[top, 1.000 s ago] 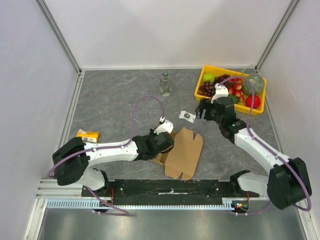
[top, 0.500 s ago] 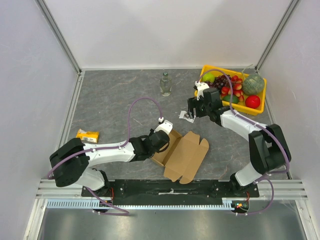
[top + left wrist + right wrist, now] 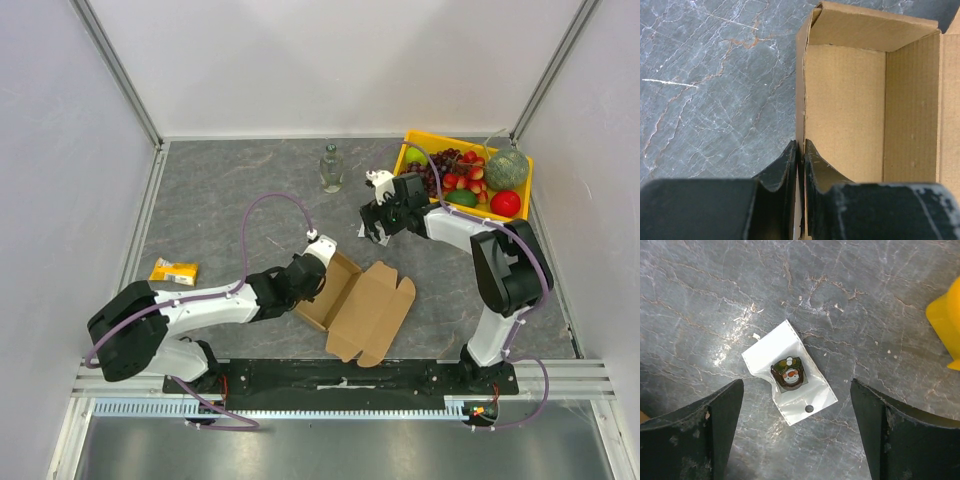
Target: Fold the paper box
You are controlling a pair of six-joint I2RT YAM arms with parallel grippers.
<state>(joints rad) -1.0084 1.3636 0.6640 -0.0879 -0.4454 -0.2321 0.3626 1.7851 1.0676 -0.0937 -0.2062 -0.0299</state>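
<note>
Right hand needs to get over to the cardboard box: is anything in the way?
Nothing visible stands between them. The open right hand hovers over a small white packet, which lies flat beneath it. Only bare table separates that spot from the paper box. The left hand is shut on the box's wall.

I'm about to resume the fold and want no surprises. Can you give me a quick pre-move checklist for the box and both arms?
1. Grip: left gripper has its jaws shut on the side wall of the paper box: ok.
2. Fold finished: the lid panel lies open and flat: not ok.
3. Second hold: right gripper is open over a snowman packet, off the box: not ok.
4. Packet lies apart from the box: ok.
5. Tabs seated: not ok.
</note>
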